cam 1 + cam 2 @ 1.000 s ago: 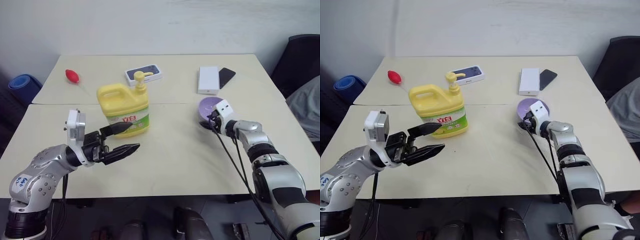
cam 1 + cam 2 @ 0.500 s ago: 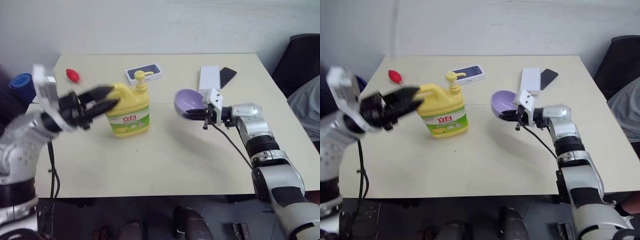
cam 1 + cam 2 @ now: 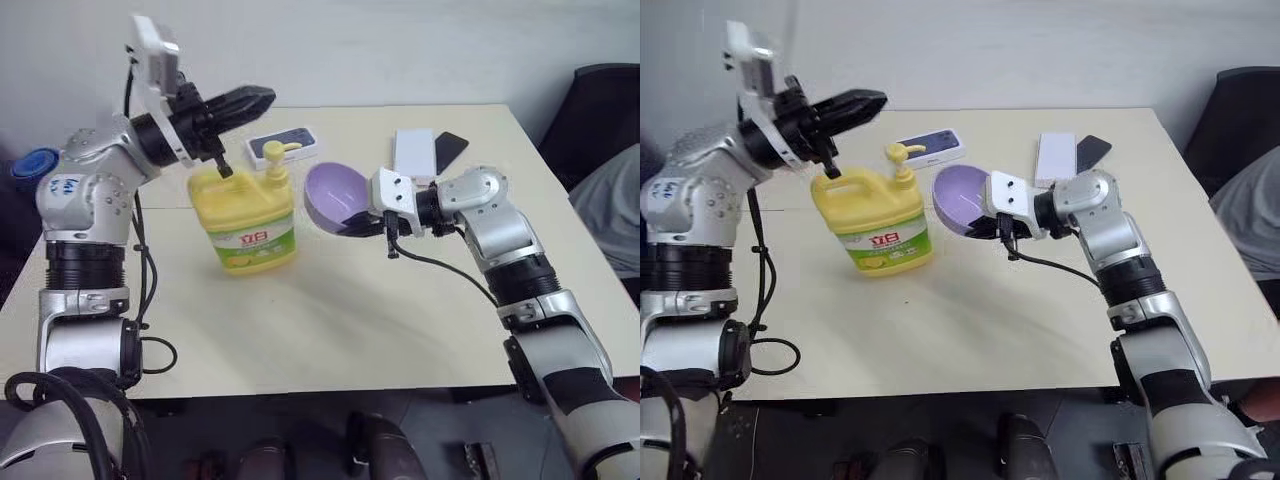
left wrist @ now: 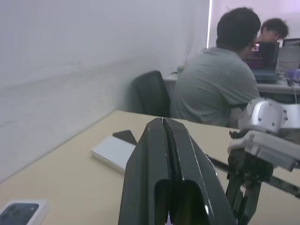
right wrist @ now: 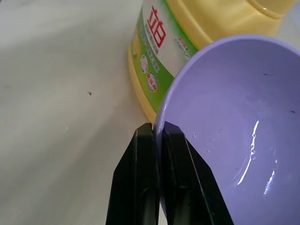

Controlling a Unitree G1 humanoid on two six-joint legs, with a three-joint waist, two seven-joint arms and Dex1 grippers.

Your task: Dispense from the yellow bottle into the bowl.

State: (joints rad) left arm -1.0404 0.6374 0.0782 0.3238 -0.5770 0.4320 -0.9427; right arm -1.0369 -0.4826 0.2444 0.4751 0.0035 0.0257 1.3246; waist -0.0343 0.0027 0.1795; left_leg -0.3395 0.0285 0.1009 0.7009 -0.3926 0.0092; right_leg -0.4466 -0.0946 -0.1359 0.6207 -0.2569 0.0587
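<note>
Lavender bowl [image 3: 336, 195] pinched by right gripper [image 5: 157, 133]; left gripper [image 3: 250, 98] closed, empty

The yellow bottle [image 3: 245, 222] bears red characters "立白" on its label [image 5: 161, 49].

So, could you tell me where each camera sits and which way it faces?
Left and right eye views: on the head, looking down over the table; both arms show.
Left wrist view: along the shut left gripper, facing two seated people.
Right wrist view: along the right gripper, pinching the bowl rim beside the yellow bottle.
Shared: both eye views show bottle and bowl; the left wrist view also shows the white box.
</note>
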